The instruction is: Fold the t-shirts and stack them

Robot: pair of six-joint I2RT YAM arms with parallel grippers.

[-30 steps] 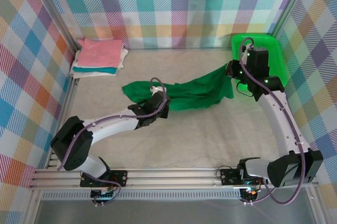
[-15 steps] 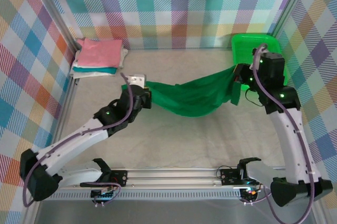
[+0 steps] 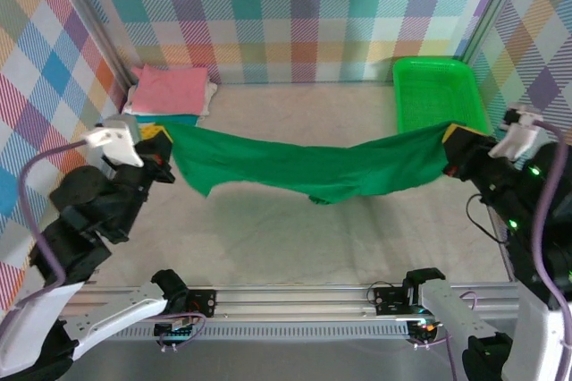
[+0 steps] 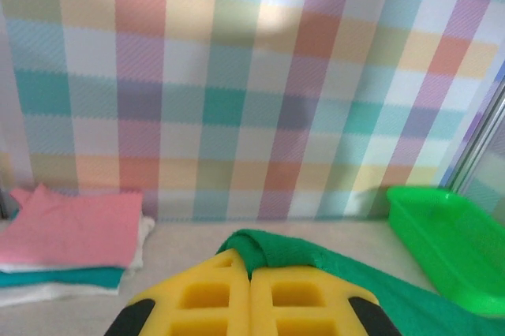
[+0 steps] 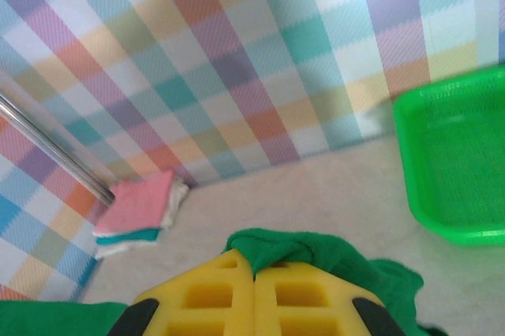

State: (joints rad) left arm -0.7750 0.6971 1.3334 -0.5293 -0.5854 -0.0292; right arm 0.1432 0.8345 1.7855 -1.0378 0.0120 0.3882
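Observation:
The dark green t-shirt (image 3: 304, 169) hangs stretched in the air between both arms, sagging in the middle above the table. My left gripper (image 3: 161, 138) is shut on its left end, and the cloth (image 4: 292, 253) bunches over the yellow fingers (image 4: 205, 296). My right gripper (image 3: 450, 139) is shut on the right end, with green cloth (image 5: 316, 251) pinched at the yellow fingertips (image 5: 213, 293). A folded stack of pink, white and teal t-shirts (image 3: 170, 93) lies at the back left corner, and it appears as a stack (image 4: 71, 245) in the left wrist view and as a stack (image 5: 142, 210) in the right wrist view.
A bright green plastic basket (image 3: 438, 95) stands at the back right against the plaid wall. Plaid walls enclose the table on three sides. The metal rail with the arm bases (image 3: 295, 300) runs along the near edge.
Both arms have lifted and pulled apart, the left one to the far left and the right one to the far right. The green t-shirt has gone from a slack band to a stretched one.

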